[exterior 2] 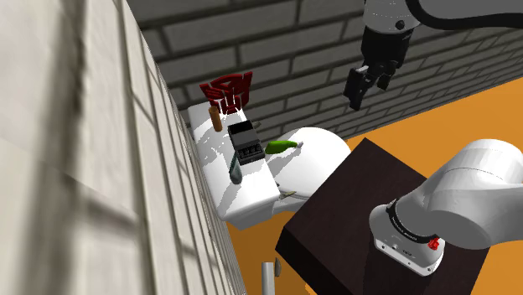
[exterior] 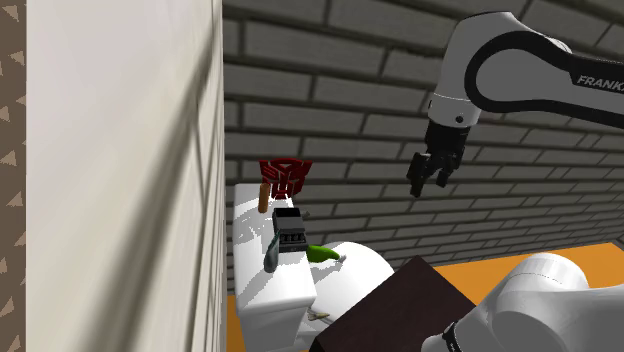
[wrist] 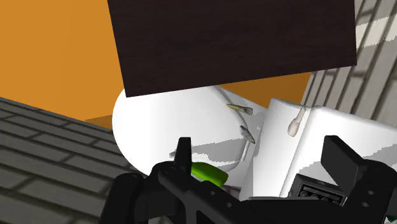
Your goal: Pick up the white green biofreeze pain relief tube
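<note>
I see the end effector point(exterior: 426, 188) hanging open, well above the green tube point(exterior: 322, 254) lying on the toilet lid point(exterior: 365, 262) at its tank-side edge.

Light is strong and uneven. The white toilet is brightest, the pale wall point(exterior: 120, 180) nearest the shoulder camera is crossed by soft diagonal shadow bands, while the grey brick wall point(exterior: 330, 80) sits dimmer. Small things cast long, hard shadows across the white top point(exterior: 250, 222). Edges render crisp, slightly jagged.
</note>
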{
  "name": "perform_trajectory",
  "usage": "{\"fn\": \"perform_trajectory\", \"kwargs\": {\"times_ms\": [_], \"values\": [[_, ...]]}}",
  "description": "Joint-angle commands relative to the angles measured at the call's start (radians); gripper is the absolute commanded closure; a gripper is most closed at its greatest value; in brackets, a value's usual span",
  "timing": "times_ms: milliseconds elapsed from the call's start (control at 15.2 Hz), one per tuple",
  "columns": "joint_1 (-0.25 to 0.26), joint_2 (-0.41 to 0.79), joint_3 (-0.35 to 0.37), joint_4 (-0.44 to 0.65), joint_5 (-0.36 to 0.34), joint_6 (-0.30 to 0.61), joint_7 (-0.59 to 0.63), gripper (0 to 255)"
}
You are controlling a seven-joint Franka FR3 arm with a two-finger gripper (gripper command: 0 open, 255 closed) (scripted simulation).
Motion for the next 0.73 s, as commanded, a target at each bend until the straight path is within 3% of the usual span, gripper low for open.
{"fn": "perform_trajectory", "kwargs": {"times_ms": [0,660], "values": [[0.000,0.000,0.000,0.000,0.000,0.000,0.000,0],[0.003,0.158,0.170,-0.081,0.235,0.233,0.387,0]]}}
